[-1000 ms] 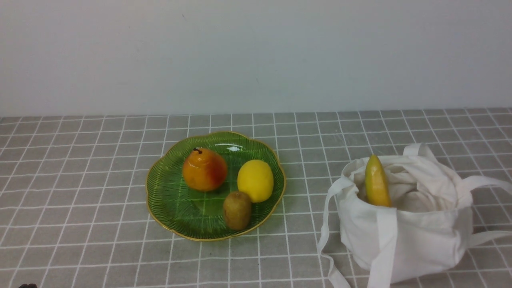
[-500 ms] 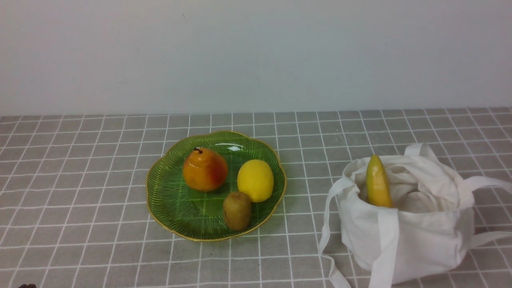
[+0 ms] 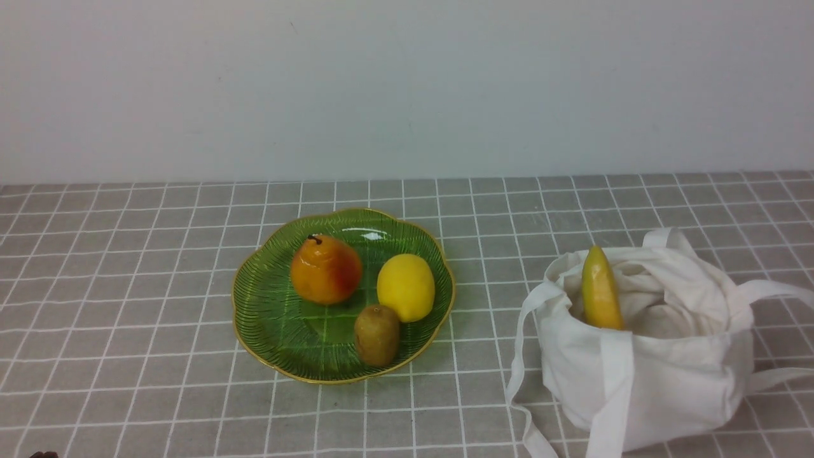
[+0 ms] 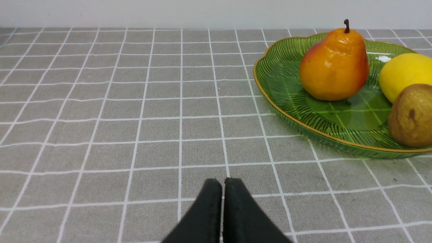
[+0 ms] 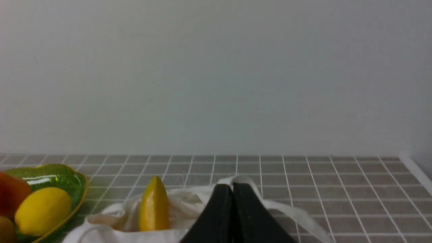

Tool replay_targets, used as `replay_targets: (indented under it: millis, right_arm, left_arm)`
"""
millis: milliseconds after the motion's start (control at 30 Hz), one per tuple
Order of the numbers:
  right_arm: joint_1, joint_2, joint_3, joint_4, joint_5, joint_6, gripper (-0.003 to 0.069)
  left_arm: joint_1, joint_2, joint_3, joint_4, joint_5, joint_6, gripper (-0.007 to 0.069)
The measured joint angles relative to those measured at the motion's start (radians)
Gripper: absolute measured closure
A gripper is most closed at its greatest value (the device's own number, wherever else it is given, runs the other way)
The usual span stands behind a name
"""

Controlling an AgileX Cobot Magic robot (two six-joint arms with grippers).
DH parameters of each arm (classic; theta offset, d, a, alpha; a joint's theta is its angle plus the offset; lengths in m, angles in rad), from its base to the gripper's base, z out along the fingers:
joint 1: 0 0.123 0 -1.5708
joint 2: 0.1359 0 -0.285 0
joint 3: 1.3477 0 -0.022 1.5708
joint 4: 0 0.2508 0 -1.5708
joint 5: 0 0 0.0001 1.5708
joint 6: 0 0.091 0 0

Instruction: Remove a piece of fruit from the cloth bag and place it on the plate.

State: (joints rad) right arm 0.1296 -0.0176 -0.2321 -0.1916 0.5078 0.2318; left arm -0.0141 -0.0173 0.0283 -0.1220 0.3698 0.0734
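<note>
The yellow lemon lies on the green glass plate, right of the pear; it also shows in the left wrist view and the right wrist view. The white cloth bag slumps at the right, open at the top. My left gripper is shut and empty, low over the cloth left of the plate. My right gripper is shut and empty, on the near side of the bag. Neither gripper shows in the front view.
An orange-red pear and a brown kiwi also lie on the plate. A yellow-green banana stands out of the bag's mouth. Long white straps trail onto the grey checked tablecloth. A pale wall stands behind.
</note>
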Motion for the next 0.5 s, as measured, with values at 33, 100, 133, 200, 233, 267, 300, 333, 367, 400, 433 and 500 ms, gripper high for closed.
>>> replay_targets:
  millis: [33,100,133,200,233,267,300,333,367,400,433,500]
  right_arm:
    - [-0.033,0.0,0.069,0.015,-0.036,0.0,0.0673]
    - [-0.073,0.0,0.168,0.021,-0.077,-0.001,0.0673]
    - [-0.077,0.0,0.168,0.021,-0.08,-0.001,0.0673]
    - [-0.125,0.002,0.248,0.025,-0.092,-0.001,0.0673]
    - [-0.134,0.002,0.249,0.023,-0.1,-0.002,0.0673]
    - [-0.148,0.002,0.251,0.02,-0.108,-0.006,0.0673]
    - [-0.155,0.002,0.251,0.015,-0.109,-0.009,0.0673]
    - [-0.157,0.002,0.251,0.011,-0.11,-0.015,0.0673]
    - [-0.157,0.002,0.251,0.01,-0.111,-0.019,0.0673]
    - [-0.157,0.002,0.251,0.01,-0.111,-0.02,0.0673]
    - [-0.157,0.002,0.251,0.01,-0.111,-0.02,0.0673]
    - [-0.157,0.002,0.251,0.01,-0.111,-0.018,0.0673]
  left_arm:
    - [0.0,0.0,0.0,0.0,0.0,0.0,0.0632]
    - [0.0,0.0,0.0,0.0,0.0,0.0,0.0632]
    - [0.0,0.0,0.0,0.0,0.0,0.0,0.0632]
    - [0.0,0.0,0.0,0.0,-0.001,0.0,0.0632]
    - [0.0,0.0,0.0,0.0,-0.001,0.0,0.0632]
    - [0.0,0.0,0.0,0.0,-0.001,0.0,0.0632]
    - [0.0,0.0,0.0,0.0,-0.001,0.0,0.0632]
    - [0.0,0.0,0.0,0.0,-0.001,0.0,0.0632]
    - [0.0,0.0,0.0,0.0,-0.001,0.0,0.0632]
    - [0.0,0.0,0.0,0.0,-0.001,0.0,0.0632]
    - [0.0,0.0,0.0,0.0,-0.001,0.0,0.0632]
    - [0.0,0.0,0.0,0.0,-0.001,0.0,0.0632]
